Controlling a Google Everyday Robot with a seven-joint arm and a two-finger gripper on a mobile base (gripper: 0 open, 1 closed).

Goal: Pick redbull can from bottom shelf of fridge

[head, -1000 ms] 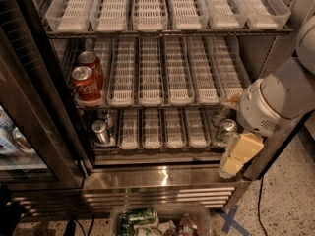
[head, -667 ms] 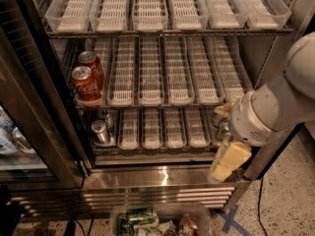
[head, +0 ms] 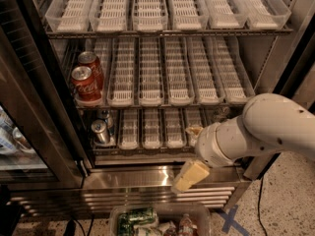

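Note:
The fridge (head: 29, 82) stands open in the camera view. At the left end of its bottom shelf (head: 147, 149), a slim redbull can (head: 100, 131) with a shiny silver top stands in a white lane, with a second can (head: 107, 117) right behind it. My gripper (head: 191, 153) hangs in front of the right part of the bottom shelf, to the right of these cans and apart from them. Its cream fingers (head: 189, 176) are spread open and hold nothing. My white arm (head: 266, 127) hides the shelf's right end.
Two red Coca-Cola cans (head: 86, 80) stand at the left of the middle shelf. The upper shelf (head: 162, 31) has only white lanes. The steel sill (head: 133, 176) and louvred base lie below. A clear bin of drinks (head: 157, 220) sits on the floor in front.
My arm and gripper have moved left and down across the front of the bottom shelf. The can seen earlier at the shelf's right end is now covered by the arm.

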